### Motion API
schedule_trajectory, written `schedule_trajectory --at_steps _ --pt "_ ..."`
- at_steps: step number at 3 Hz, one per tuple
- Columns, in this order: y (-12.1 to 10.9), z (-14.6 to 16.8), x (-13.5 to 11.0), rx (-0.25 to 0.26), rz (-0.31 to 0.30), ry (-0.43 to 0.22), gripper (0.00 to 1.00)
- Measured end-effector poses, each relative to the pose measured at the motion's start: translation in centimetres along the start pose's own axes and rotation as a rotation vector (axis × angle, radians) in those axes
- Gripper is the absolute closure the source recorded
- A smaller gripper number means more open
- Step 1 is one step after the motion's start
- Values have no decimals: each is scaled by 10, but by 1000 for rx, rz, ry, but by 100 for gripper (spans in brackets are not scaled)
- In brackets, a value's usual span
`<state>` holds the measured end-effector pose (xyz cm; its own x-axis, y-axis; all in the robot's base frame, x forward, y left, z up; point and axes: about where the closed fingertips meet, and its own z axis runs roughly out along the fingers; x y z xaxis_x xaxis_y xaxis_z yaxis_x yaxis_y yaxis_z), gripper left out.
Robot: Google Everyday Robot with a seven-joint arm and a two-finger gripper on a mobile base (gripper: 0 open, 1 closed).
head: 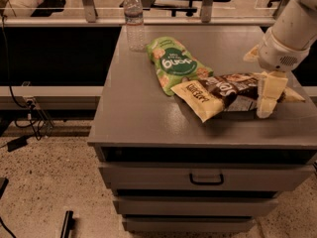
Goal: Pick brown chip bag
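The brown chip bag [225,87] lies flat on the grey cabinet top [133,108], right of centre. Its pale yellow end [198,99] points to the front left and its dark brown end with the white logo points right. My gripper [265,111] hangs from the white arm [292,31] at the right and points down over the bag's right end, covering part of it. Its tip is at or just above the bag. I cannot tell whether it touches.
A green snack bag [176,63] lies just behind and left of the brown bag, touching it. A clear water bottle [134,21] stands at the back left of the top. Drawers [205,178] sit below the front edge. Cables lie on the floor at the left.
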<state>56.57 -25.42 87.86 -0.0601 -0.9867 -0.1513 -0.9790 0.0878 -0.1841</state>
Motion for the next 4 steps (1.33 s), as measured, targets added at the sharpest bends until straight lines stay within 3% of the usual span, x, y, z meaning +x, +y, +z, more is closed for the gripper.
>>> schedule_trajectory --at_steps 2,3,4 --pt "-8 27 10 -2 -38 -24 0" --pt "-7 33 9 -8 -50 -39 17" --pt "-5 35 8 -18 -48 -50 41"
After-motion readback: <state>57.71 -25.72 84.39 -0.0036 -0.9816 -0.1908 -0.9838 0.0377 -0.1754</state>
